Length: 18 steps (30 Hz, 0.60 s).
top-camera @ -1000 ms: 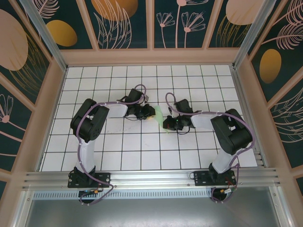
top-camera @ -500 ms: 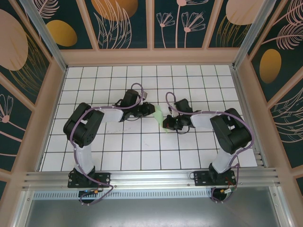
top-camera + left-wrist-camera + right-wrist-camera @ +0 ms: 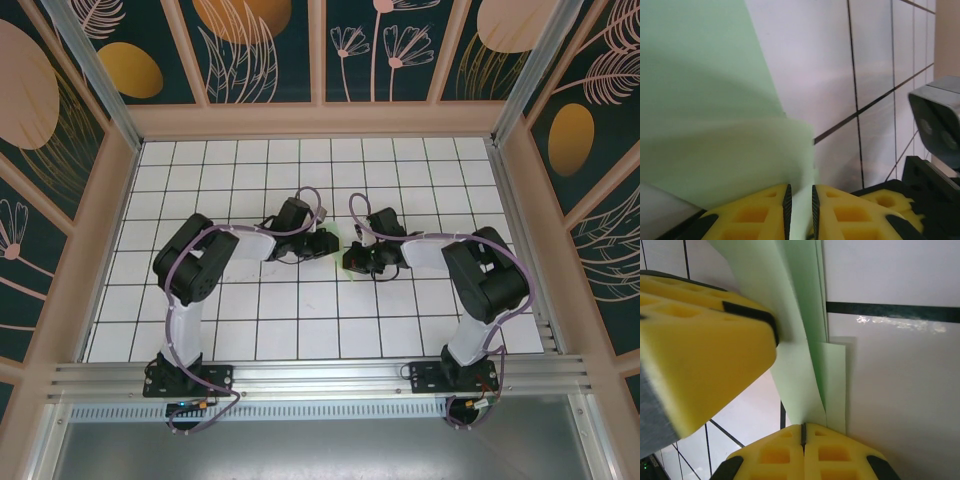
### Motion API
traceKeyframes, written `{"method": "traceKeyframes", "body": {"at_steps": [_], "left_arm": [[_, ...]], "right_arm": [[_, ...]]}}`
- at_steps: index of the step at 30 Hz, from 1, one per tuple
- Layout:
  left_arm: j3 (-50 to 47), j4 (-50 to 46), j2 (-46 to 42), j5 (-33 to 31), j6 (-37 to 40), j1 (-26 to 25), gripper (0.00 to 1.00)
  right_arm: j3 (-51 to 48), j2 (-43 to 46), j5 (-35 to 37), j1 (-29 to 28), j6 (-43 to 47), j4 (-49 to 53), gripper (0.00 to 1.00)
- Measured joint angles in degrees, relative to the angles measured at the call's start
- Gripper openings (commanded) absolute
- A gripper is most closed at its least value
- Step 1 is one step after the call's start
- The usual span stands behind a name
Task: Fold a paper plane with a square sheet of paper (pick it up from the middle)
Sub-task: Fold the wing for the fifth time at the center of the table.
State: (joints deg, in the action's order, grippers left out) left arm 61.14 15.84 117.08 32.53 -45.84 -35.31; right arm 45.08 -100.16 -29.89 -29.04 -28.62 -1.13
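Pale green paper plane [image 3: 715, 125] is pinched by the right fingers, with the left fingers [image 3: 757, 215] part open at it.

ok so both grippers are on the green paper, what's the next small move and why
Probably slide the left gripper along the fold while the right gripper holds: only the right one pinches the paper, whose layers fan apart between them, so the crease looks soft.

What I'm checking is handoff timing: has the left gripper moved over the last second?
Yes: the left gripper shifted right across the grid table, toward the right gripper.
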Motion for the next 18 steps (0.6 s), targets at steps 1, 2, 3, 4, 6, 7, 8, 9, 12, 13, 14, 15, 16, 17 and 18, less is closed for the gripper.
{"method": "traceKeyframes", "body": {"at_steps": [1, 2, 3, 4, 6, 7, 8, 9, 12, 13, 14, 15, 16, 17, 18], "left_arm": [[0.5, -0.7, 0.1, -0.1, 0.1, 0.0, 0.22], [1.1, -1.5, 0.3, -0.5, 0.3, 0.0, 0.22], [1.8, -2.4, 0.6, -0.9, 0.4, 0.0, 0.22], [2.5, -3.5, 0.7, -1.3, 0.6, 0.0, 0.21], [3.9, -5.6, 1.0, -2.6, 1.3, -0.1, 0.22], [4.5, -6.4, 1.2, -3.2, 1.7, -0.1, 0.22], [5.1, -7.2, 1.3, -3.7, 2.2, 0.0, 0.22], [5.6, -7.8, 1.4, -4.3, 2.8, 0.2, 0.22], [7.1, -9.9, 1.7, -5.6, 4.9, 1.6, 0.22], [7.5, -10.4, 1.9, -5.9, 5.6, 2.3, 0.22], [7.9, -10.8, 2.0, -6.1, 6.3, 2.9, 0.22], [8.3, -11.2, 2.1, -6.2, 6.9, 3.6, 0.22], [8.6, -11.5, 2.3, -6.2, 7.4, 4.3, 0.22], [8.9, -11.7, 2.4, -6.3, 8.0, 4.9, 0.22], [9.1, -11.8, 2.5, -6.3, 8.5, 5.5, 0.22]], "right_arm": [[0.0, 0.0, 0.0, 0.0, 0.0, 0.0, 0.03], [0.0, 0.0, 0.0, 0.0, 0.0, 0.0, 0.03], [0.0, 0.0, 0.0, 0.0, 0.2, 0.0, 0.03], [0.0, -0.1, 0.0, 0.0, 0.2, 0.0, 0.03], [0.0, -0.1, 0.2, 0.0, 0.5, 0.1, 0.02], [0.0, -0.1, 0.2, 0.0, 0.8, 0.2, 0.02], [0.0, -0.1, 0.3, 0.0, 1.1, 0.3, 0.03], [0.0, -0.1, 0.4, 0.0, 1.3, 0.3, 0.02], [-0.1, 0.0, 0.9, -0.1, 1.8, 0.5, 0.02], [-0.1, 0.1, 1.1, -0.1, 2.0, 0.4, 0.02], [-0.2, 0.2, 1.3, -0.2, 2.2, 0.4, 0.02], [-0.2, 0.2, 1.4, -0.3, 2.4, 0.4, 0.02], [-0.2, 0.3, 1.4, -0.3, 2.6, 0.4, 0.02], [-0.2, 0.3, 1.5, -0.3, 2.8, 0.4, 0.02], [-0.2, 0.3, 1.5, -0.3, 2.8, 0.4, 0.02]]}}
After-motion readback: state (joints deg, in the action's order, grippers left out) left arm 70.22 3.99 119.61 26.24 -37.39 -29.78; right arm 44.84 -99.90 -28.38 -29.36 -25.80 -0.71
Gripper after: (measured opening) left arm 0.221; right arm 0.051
